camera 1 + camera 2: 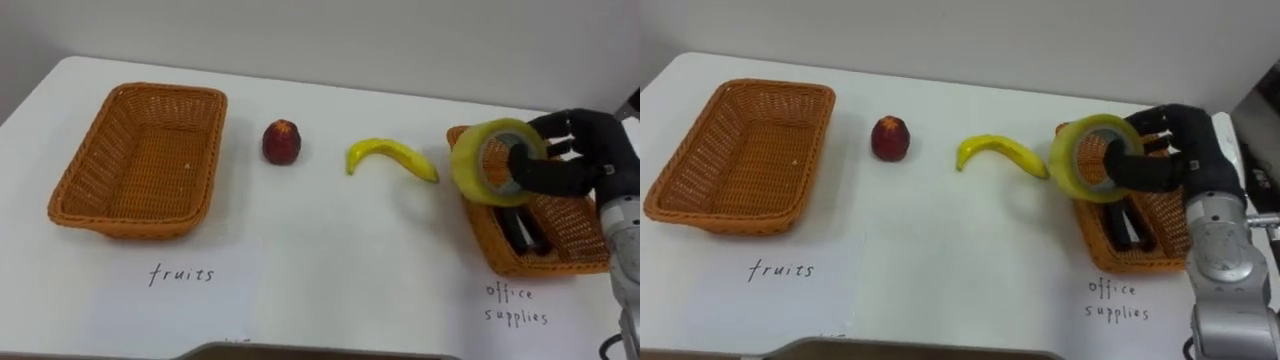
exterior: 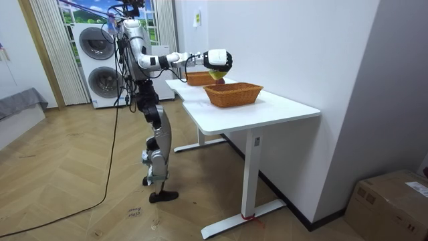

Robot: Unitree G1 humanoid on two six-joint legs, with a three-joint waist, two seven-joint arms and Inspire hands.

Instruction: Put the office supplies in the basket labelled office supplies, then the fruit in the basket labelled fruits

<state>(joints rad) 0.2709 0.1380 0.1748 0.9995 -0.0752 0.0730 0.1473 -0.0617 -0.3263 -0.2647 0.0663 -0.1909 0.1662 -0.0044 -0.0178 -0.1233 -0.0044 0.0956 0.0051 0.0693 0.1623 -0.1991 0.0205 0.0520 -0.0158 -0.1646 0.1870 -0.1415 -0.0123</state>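
One worktop: white, carrying both baskets and the loose fruit; the robot stands at its long side with the right arm stretched out over it.
Fruit basket: at the robot's left, wicker, nothing in it — no fruit sorted so far.
Supplies basket: at the robot's right, already holding a couple of dark things; what they are I cannot tell.
Right hand: fingers curled through and around the tape roll, gripping it above the supplies basket.
Tape roll: yellowish, held on edge in the air over the left part of that basket, not yet set down.
Banana: lying on the worktop just beside the supplies basket, well apart from the fruit basket.
Apple: red, standing between the banana and the fruit basket, touching neither.
Done: supplies look partly sorted, judging by the dark things inside.
In hand: dropping the tape in — likely the last of the supplies, since none lie loose.
Left: both fruits, so by my reckoning the task is roughly half through.
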